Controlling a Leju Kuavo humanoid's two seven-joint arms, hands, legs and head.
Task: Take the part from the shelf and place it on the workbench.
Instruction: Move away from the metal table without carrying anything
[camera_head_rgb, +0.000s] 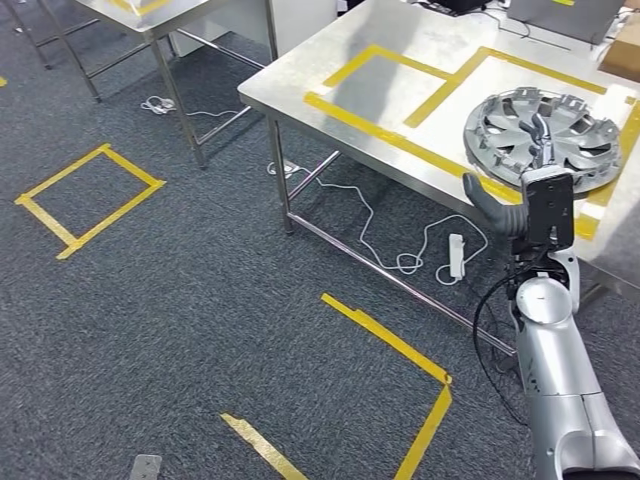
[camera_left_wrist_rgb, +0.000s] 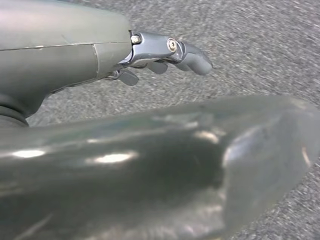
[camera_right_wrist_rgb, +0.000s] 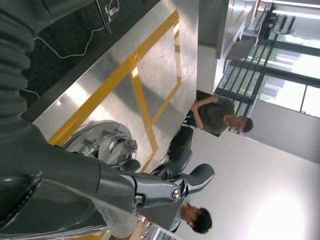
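The part (camera_head_rgb: 542, 137) is a round silver wheel cover. It lies flat on the bench (camera_head_rgb: 392, 95) at the right side of the head picture, inside the yellow tape lines (camera_head_rgb: 392, 137). So the big job looks almost done: the part is off the shelf and sits on the bench.

The right hand (camera_head_rgb: 537, 160) is at the near edge of the part. Its dark fingers (camera_head_rgb: 539, 130) reach up over the rim, and its thick thumb sticks out to the left. In the right wrist picture the fingers (camera_right_wrist_rgb: 188, 176) look spread next to the part, but it is hard to tell if they are touching it or gripping it.

The left hand (camera_left_wrist_rgb: 166, 52) hangs over the grey carpet (camera_left_wrist_rgb: 264, 30). Its fingers are out and it holds nothing.

What seems left is for the right hand to come away from the part.
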